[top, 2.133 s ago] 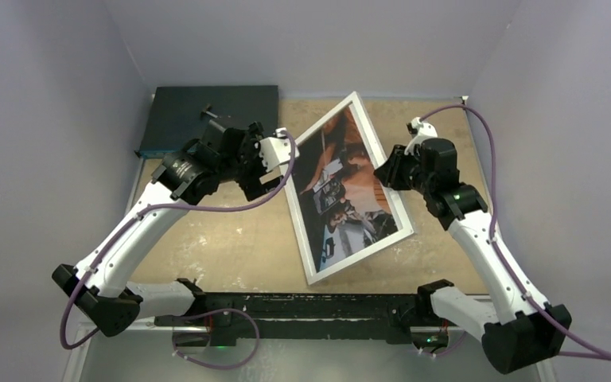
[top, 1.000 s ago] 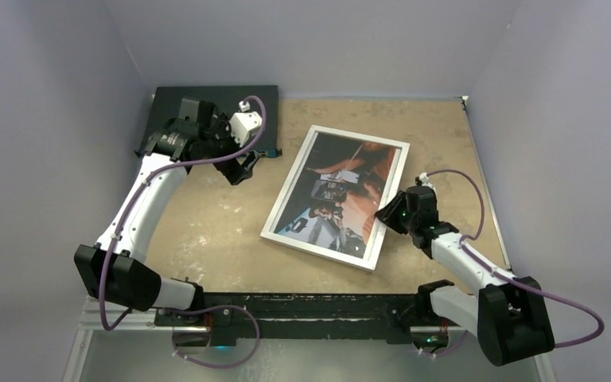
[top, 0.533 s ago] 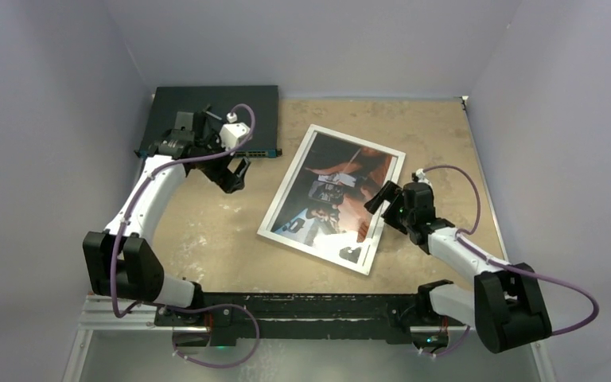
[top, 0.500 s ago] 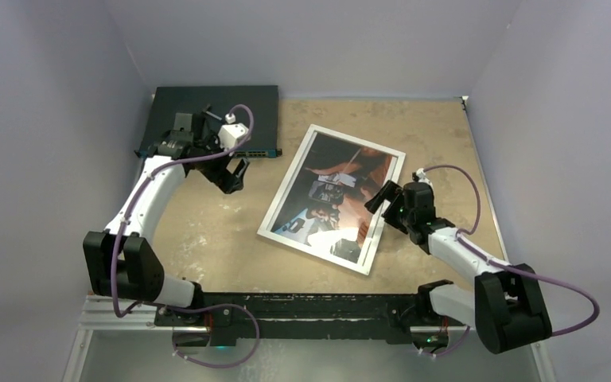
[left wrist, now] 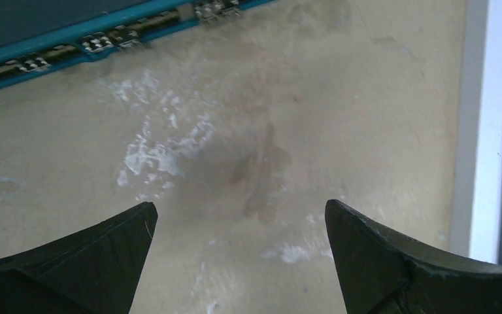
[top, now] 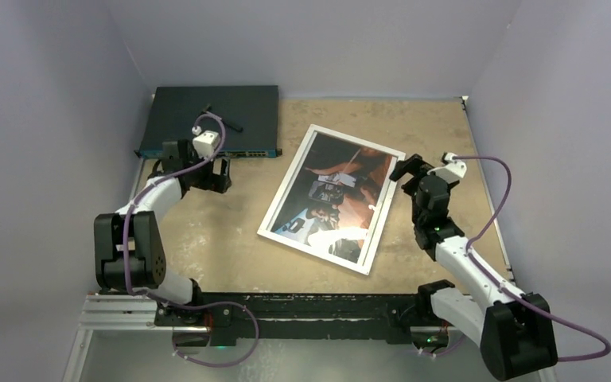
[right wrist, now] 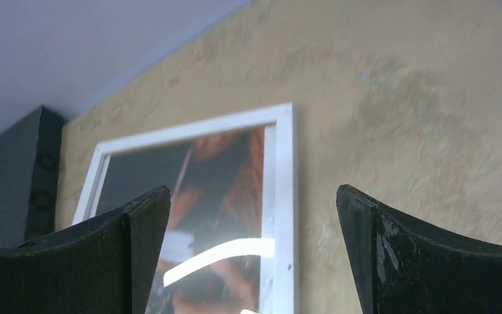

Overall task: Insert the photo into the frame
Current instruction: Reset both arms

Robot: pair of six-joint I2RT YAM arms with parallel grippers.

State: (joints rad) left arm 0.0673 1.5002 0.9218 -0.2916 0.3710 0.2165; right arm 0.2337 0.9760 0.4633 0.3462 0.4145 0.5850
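Observation:
The frame (top: pixel 286 181), white-edged, lies flat on the tan table with the photo (top: pixel 338 195) showing dark and reddish-brown behind its pane. My right gripper (top: pixel 411 167) hovers open just off the frame's far right corner. In the right wrist view the frame's white right edge (right wrist: pixel 284 196) and the photo (right wrist: pixel 216 190) lie below the spread right gripper (right wrist: pixel 253 190), nothing held. My left gripper (top: pixel 213 179) stands open left of the frame, near the dark box. Under the left gripper (left wrist: pixel 238 206) in its wrist view is bare table, with the frame's edge (left wrist: pixel 487 124) at the right.
A dark flat box with a blue port strip (top: pixel 211 115) sits at the table's back left corner, a small black piece (top: pixel 223 119) on top; its front edge (left wrist: pixel 91 46) shows in the left wrist view. Grey walls enclose the table on three sides.
My right gripper has opened, let go of the frame's right edge and moved away toward the far right corner. My left arm has drawn back left toward the dark box. The frame lies still.

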